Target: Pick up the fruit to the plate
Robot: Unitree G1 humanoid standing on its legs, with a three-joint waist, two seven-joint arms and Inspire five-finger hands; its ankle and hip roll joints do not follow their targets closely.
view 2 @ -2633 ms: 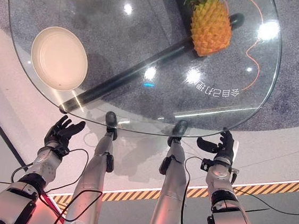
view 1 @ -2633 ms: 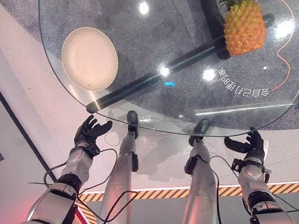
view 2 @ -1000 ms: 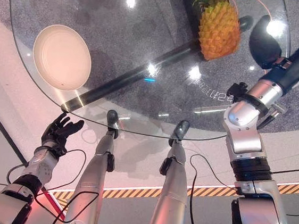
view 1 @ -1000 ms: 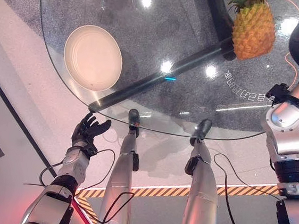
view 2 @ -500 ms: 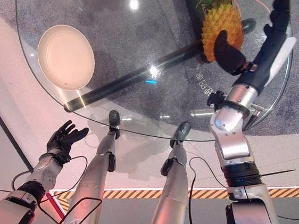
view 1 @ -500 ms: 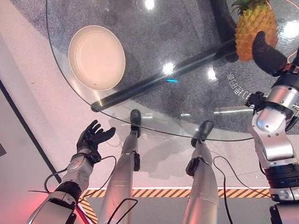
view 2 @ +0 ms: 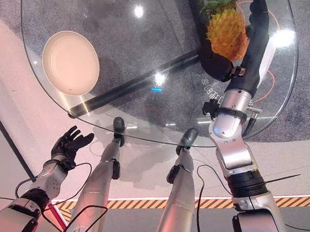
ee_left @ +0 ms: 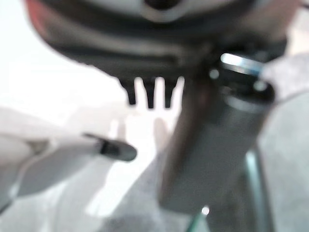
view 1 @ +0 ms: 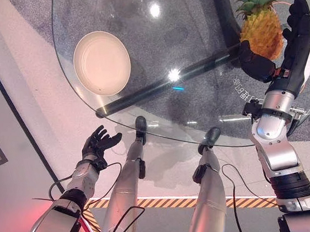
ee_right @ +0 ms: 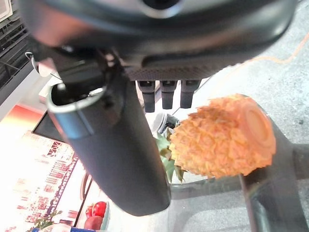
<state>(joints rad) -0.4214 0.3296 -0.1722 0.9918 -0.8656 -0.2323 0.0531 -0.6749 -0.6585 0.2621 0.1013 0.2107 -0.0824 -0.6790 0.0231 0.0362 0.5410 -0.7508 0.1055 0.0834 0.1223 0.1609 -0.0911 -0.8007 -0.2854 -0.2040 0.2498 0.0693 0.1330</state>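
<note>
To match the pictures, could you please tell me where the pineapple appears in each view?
Left eye view: pineapple at upper right.
Right eye view: pineapple at top, right of centre.
Right wrist view: pineapple just past the right hand.
Shared landmark: that open hand beside it.

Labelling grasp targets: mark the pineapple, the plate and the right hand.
pineapple [view 1: 261, 33], left eye view, yellow body.
plate [view 1: 101, 63], left eye view, bare middle.
right hand [view 1: 291, 63], left eye view, dark palm.

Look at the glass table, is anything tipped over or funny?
Yes: the orange pineapple with green leaves seems to lie on its side on the round glass table, leaves pointing away from the robot. The open right hand is beside it. The round cream plate sits flat.
</note>
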